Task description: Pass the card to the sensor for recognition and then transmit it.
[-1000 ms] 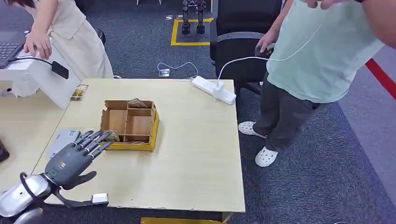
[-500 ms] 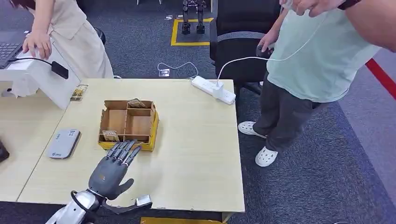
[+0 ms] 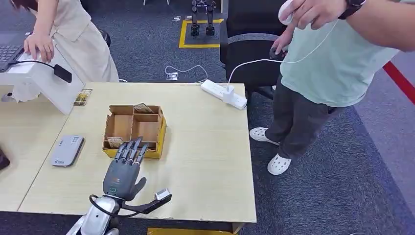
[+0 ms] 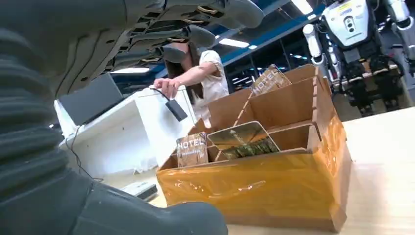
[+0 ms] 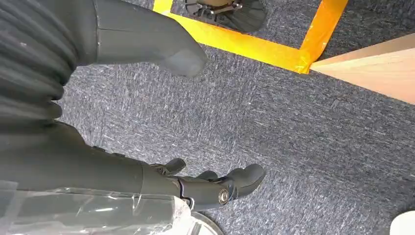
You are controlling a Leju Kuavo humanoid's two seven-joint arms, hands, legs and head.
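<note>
A yellow-taped cardboard box (image 3: 157, 139) with compartments stands mid-table. One card (image 3: 115, 142) leans in its front-left compartment, and another card (image 3: 143, 108) stands at the back. My left hand (image 3: 122, 172) lies flat in front of the box, fingers stretched out and apart, tips at the front wall, holding nothing. In the left wrist view the box (image 4: 259, 191) is close, with a "HOTEL" card (image 4: 192, 149) and a second card (image 4: 244, 141) behind its front wall. The grey card reader (image 3: 66, 150) lies left of the box. My right hand (image 5: 147, 112) hangs over carpet, holding nothing.
A loose card (image 3: 83, 97) lies by a white slanted stand (image 3: 46, 81) at the back left, where a person leans on it. Another person (image 3: 337, 63) stands right of the table holding a white device on a cable. A power strip (image 3: 222, 94) sits at the far edge.
My left hand swung right from beside the card reader to the front of the box, then edged forward until its fingertips reached the front wall. The person on the right lowered a hand into view.
</note>
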